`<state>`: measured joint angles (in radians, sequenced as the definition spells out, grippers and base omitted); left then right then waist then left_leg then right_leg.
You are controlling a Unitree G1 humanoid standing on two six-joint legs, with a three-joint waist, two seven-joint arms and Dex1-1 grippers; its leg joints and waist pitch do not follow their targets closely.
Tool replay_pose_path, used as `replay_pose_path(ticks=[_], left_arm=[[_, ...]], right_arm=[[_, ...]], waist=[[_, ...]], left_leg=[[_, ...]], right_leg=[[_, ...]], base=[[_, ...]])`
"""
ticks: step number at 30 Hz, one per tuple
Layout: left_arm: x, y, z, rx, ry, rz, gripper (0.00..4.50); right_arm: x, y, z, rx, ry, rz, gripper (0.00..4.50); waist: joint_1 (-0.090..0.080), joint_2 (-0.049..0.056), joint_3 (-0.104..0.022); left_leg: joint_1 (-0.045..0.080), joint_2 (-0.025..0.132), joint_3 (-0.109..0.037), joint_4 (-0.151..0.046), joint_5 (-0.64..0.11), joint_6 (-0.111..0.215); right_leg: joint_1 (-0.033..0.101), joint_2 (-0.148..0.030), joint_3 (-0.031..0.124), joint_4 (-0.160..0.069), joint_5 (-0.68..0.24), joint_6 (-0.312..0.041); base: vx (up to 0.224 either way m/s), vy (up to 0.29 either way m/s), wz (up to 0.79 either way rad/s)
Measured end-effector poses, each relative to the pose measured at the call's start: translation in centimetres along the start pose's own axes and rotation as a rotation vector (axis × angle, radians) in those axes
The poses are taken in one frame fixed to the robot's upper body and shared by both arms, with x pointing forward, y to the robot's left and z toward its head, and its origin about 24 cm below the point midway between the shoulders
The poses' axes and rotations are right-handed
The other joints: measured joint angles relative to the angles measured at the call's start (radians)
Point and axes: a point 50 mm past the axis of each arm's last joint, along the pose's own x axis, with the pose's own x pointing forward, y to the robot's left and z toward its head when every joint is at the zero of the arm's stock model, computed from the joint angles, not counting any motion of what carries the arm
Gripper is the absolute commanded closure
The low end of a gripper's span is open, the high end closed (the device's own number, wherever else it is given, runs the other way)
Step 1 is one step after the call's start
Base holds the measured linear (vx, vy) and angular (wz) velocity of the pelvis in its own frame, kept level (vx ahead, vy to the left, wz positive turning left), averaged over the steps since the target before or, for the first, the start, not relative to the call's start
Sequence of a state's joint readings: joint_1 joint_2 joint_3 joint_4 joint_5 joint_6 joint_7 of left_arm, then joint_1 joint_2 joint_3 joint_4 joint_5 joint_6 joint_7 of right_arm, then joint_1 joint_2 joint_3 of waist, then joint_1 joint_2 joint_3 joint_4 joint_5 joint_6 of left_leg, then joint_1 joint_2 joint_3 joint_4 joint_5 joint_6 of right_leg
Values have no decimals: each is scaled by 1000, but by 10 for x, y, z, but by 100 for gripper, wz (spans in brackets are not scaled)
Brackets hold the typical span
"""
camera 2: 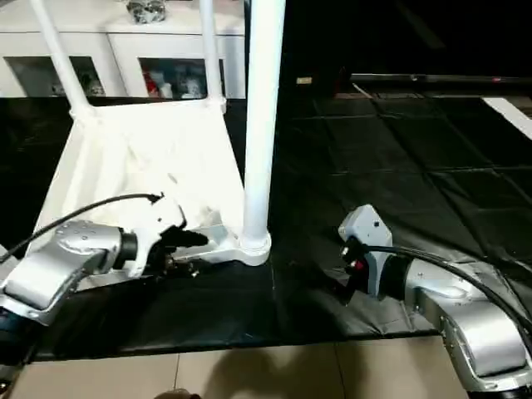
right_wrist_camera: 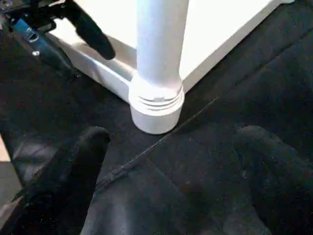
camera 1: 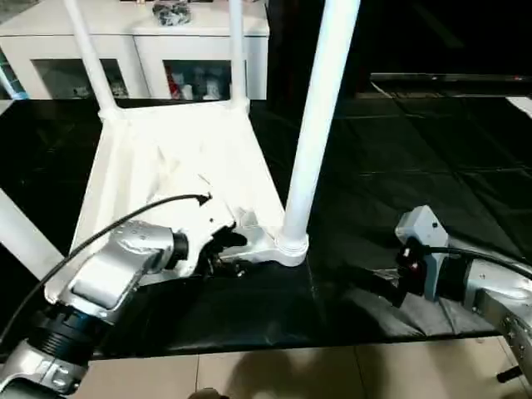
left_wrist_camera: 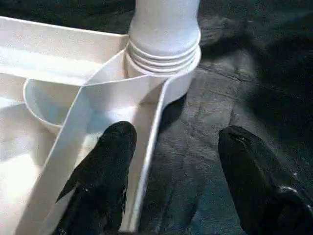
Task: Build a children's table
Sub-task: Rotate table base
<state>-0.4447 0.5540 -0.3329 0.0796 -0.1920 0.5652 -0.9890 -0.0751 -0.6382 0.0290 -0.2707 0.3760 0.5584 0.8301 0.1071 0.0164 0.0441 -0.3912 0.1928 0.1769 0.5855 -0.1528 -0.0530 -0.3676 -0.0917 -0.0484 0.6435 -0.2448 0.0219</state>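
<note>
The black mat (camera 1: 399, 166) covered most of the floor, with pale tiles (camera 1: 274, 374) along its near edge. On it lay the children's table (camera 1: 179, 158), upside down, its ribbed underside facing up. Legs rose upright from its corners: the near right leg (camera 1: 320, 116) stood in its round socket at the corner lobe closest to the robot, two more stood at the far corners (camera 1: 87, 54) (camera 1: 237, 50), and a fourth (camera 1: 21, 237) showed at the near left edge. Behind the mat stood a white glass-door cabinet (camera 1: 133, 50) with a dark bundle on top (camera 1: 170, 12).

The left arm reached across the table's near edge, a black cable arching over it. The left claw (left_wrist_camera: 178, 147) was at the near right corner, just beside the leg's socket, its fingers apart: one finger (left_wrist_camera: 105, 171) lay over the inside of the table's rim, the other (left_wrist_camera: 254, 181) hung outside over the mat, so the rim passed between them. Neither finger visibly pressed the plastic.

The right claw (right_wrist_camera: 171, 161) hovered low over the mat to the right of that same corner, well apart from the table, its fingers spread wide and holding nothing, pointed toward the leg's ringed base (right_wrist_camera: 156, 105).
</note>
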Motion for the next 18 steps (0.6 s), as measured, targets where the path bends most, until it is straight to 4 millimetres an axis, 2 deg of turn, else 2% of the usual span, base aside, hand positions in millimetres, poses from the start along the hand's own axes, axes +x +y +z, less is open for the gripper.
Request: replay_pose_path(ticks=[2, 10, 15, 18], left_arm=[[1, 4, 0, -2, 6, 4, 161], [5, 19, 5, 41, 46, 23, 241], [8, 21, 0, 46, 81, 14, 283], [14, 18, -3, 35, 89, -24, 290]], right_arm=[[0, 0, 0, 0, 2, 2, 0], [3, 3, -2, -1, 12, 25, 0], [2, 4, -3, 0, 14, 26, 0], [1, 7, -6, 9, 21, 28, 0]], waist=[[-1, 0, 0], [0, 0, 0], [-1, 2, -1], [-1, 3, -1]], left_leg=[[0, 0, 0, 0, 0, 0], [0, -1, 1, 0, 0, 0], [0, -1, 1, 0, -1, 1], [0, -1, 1, 0, -1, 1]], right_leg=[[0, 0, 0, 0, 0, 0], [0, 0, 2, 0, 0, 1], [0, 0, 2, 0, 0, 1], [0, 0, 2, 0, 0, 1]], base=[[0, 0, 0], [0, 0, 0], [0, 0, 0], [0, 0, 0]])
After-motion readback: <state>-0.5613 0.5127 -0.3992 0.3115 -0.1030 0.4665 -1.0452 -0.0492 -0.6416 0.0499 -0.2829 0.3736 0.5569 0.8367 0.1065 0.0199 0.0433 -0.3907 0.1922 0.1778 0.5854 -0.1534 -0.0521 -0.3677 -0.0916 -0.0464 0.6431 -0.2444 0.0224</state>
